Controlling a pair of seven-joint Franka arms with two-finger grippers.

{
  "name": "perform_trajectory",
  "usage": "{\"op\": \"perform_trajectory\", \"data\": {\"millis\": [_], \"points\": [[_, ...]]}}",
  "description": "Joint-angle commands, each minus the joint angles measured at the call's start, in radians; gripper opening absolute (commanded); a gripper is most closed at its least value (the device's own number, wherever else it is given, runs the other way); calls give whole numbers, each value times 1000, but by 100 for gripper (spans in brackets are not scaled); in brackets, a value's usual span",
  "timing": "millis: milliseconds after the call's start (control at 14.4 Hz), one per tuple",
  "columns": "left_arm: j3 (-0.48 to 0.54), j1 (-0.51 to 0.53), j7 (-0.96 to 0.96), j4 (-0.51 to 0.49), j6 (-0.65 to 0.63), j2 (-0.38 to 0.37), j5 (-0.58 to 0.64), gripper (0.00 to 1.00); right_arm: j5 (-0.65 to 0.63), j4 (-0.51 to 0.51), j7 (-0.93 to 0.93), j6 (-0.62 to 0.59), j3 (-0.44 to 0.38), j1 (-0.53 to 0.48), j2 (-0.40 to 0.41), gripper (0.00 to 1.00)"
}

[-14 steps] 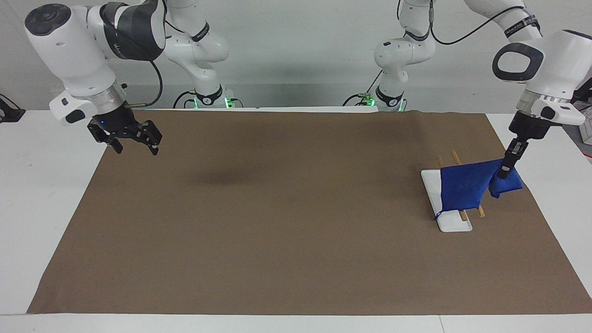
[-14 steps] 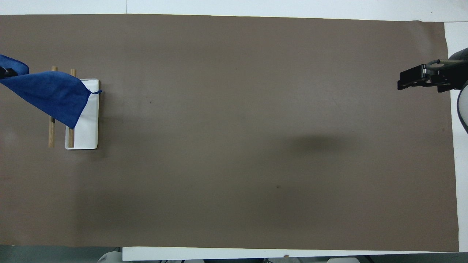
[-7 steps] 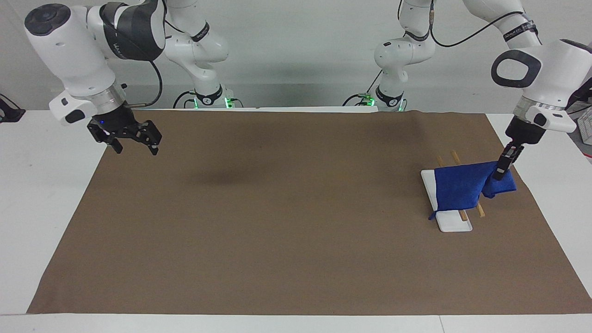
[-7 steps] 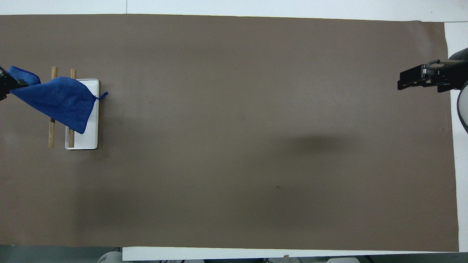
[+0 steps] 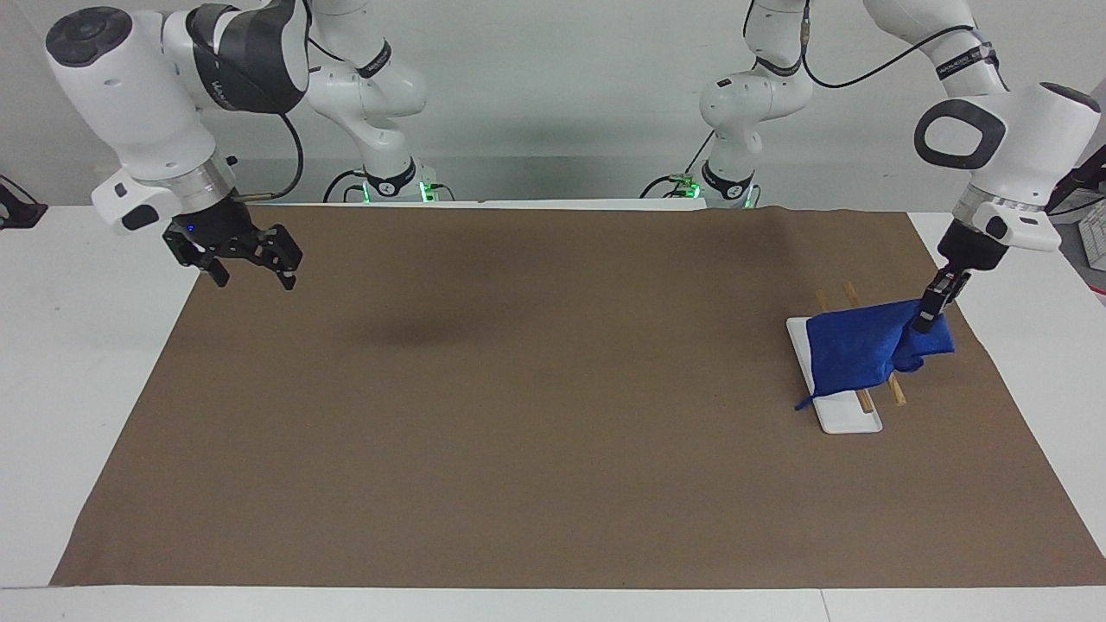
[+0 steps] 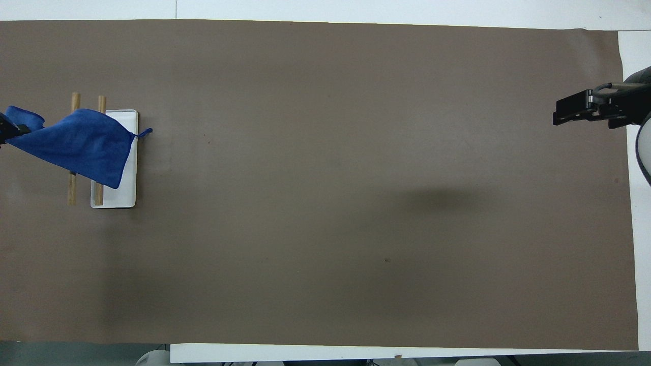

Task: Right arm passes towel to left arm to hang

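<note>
The royal-blue towel (image 5: 860, 350) (image 6: 76, 145) lies draped over a small rack of two wooden rods (image 5: 896, 393) (image 6: 71, 190) on a white base (image 5: 847, 418) (image 6: 122, 195) at the left arm's end of the table. Its loop (image 6: 144, 133) hangs off one corner. My left gripper (image 5: 924, 320) is shut on the towel's edge beside the rack; only its tip shows in the overhead view (image 6: 4, 133). My right gripper (image 5: 251, 259) (image 6: 580, 109) hangs open and empty over the mat's edge at the right arm's end and waits.
A brown mat (image 5: 536, 406) (image 6: 325, 203) covers most of the white table (image 5: 52, 363). The arm bases (image 5: 389, 181) stand at the robots' edge of the table.
My left gripper has come down and drawn the towel's edge toward the rack; the towel has bunched up and slid across the rods. The right arm has not moved.
</note>
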Motion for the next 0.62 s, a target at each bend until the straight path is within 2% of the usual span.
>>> {"op": "perform_trajectory", "data": {"millis": [0,69,139,208,416,555], "points": [[-2,16,26,-20,-9,-23,-1,3,-8,-16,-19,-7,0,-2,-19,100],[-2,16,23,-20,-19,-23,-1,30,-8,-16,-19,-7,0,-2,-19,100],[-2,16,21,-17,-26,-23,-1,67,-8,-16,-19,-7,0,-2,-19,100],[-1,17,18,-17,-31,-23,-1,99,-8,-16,-19,-7,0,-2,-19,100],[-1,31,18,6,-45,-16,87,100,-8,-16,-19,-7,0,-2,-19,100],[-1,31,18,58,-109,-13,163,100,-8,-16,-19,-7,0,-2,-19,100]]}}
